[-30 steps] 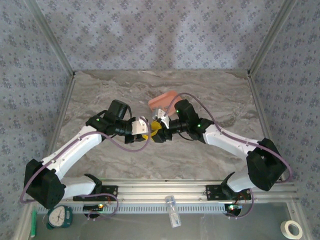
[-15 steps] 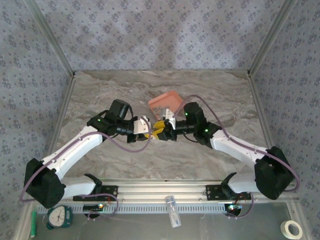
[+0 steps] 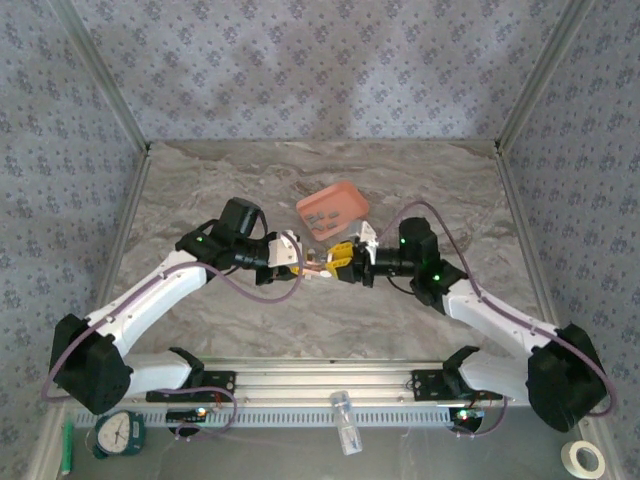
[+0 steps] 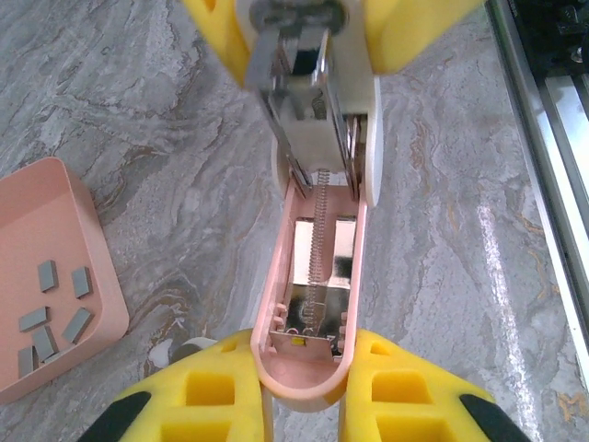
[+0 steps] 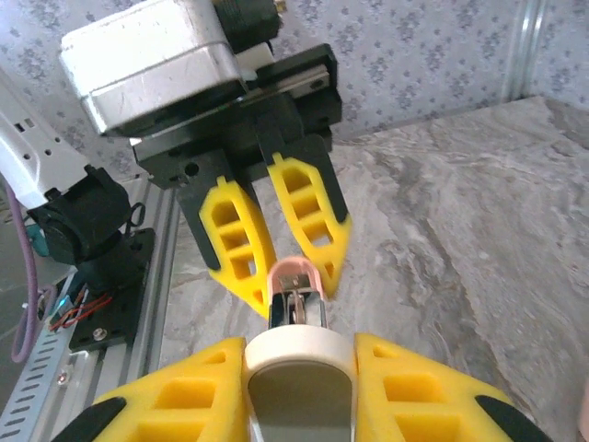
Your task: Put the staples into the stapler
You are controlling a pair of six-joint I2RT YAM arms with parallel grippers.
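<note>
Seen from above, the left gripper (image 3: 298, 258) and right gripper (image 3: 340, 263) meet tip to tip over the grey marbled table (image 3: 430, 190). The pale pink and white mini stapler (image 3: 318, 266) is a thin sliver bridging them, too small there to show how it is held. A salmon-pink plastic tray (image 3: 345, 200) sits just beyond them, apart from both.

The left wrist view gives the detail. The tray (image 4: 46, 212) is cut off at the left edge, and several small dark-grey metal staples (image 4: 76, 323) lie loose inside it. To the right of it, the stapler (image 4: 313, 276) is swung wide open. The left gripper (image 4: 304, 364) is clamped on its rounded pink end, and the right gripper (image 4: 308, 37), cropped at the top edge, pinches the metal and white arm. A coiled spring runs down the bare channel; whether a strip lies in it is hard to tell.

The right wrist view sees the stapler (image 5: 296, 304) end-on. The right gripper (image 5: 299, 368) is pressed against the white end, and the left gripper (image 5: 290, 281) faces it, closed on the pink tip.
</note>
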